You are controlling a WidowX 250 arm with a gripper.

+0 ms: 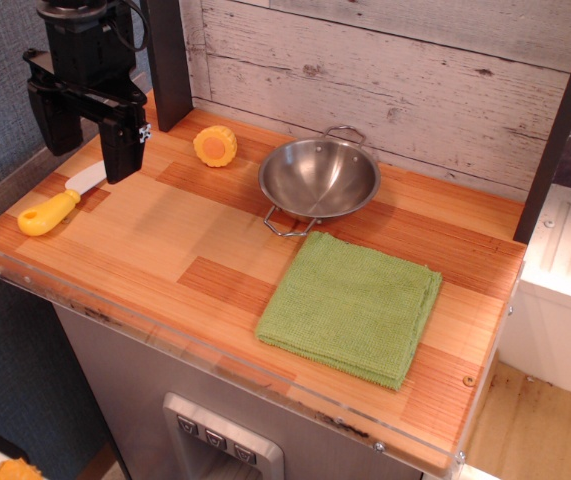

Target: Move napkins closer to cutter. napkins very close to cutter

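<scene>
The napkins [353, 304] are a square, folded, light-green cloth lying flat at the right front of the wooden counter. The cutter [57, 204] is a small toy knife with a yellow handle and a white blade, lying at the far left of the counter. My gripper [90, 140] is black and hangs above the counter's left end, just above the cutter's blade, far from the napkins. Its two fingers are spread apart with nothing between them.
A steel bowl [319, 179] with wire handles stands just behind the napkins. A round yellow-orange corn piece [215, 146] lies at the back left. A grey plank wall runs behind the counter [165, 250]; a dark post [169, 60] stands next to the gripper.
</scene>
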